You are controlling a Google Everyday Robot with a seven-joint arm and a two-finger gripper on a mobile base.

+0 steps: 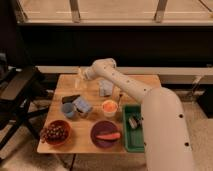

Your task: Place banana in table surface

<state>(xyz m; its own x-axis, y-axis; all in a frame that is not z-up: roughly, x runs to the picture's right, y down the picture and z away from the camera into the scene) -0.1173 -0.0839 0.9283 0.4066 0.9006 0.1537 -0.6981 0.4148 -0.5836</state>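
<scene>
The table surface [135, 85] is a light-brown wooden top in the middle of the camera view. My arm reaches from the lower right over the table, bends at an elbow near the far edge, and ends in the gripper [80, 81] over the table's far left corner. A small pale yellow shape that looks like the banana [79, 74] is at the gripper. I cannot tell whether it is held or whether it touches the wood.
A blue-grey mug [68, 110], a blue block [83, 104] and a dark flat object [70, 98] sit left of centre. An orange cup [109, 106], a purple plate with the carrot [107, 135], a bowl of grapes [54, 132] and a green tray [128, 142] are nearer the front.
</scene>
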